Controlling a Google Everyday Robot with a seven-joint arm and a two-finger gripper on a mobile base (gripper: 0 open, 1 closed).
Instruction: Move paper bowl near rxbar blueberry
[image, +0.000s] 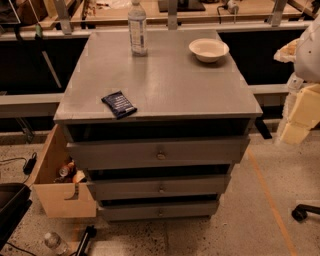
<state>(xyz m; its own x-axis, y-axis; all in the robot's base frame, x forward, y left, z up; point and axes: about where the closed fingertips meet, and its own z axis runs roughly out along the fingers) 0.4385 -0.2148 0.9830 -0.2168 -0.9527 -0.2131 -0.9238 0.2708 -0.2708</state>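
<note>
The paper bowl (208, 49) is cream-white and stands upright at the far right of the grey cabinet top (165, 80). The rxbar blueberry (119, 104), a flat bar in a dark navy wrapper, lies near the front left edge of the top. The two are far apart, on a diagonal across the top. My gripper (299, 117) is at the right edge of the view, off the cabinet's right side and higher than the bowl, touching neither thing.
A clear plastic water bottle (137, 28) stands at the far centre-left of the top. The cabinet has three drawers (160, 152) below. An open cardboard box (57, 180) sits on the floor at the left. A rail and benches run behind.
</note>
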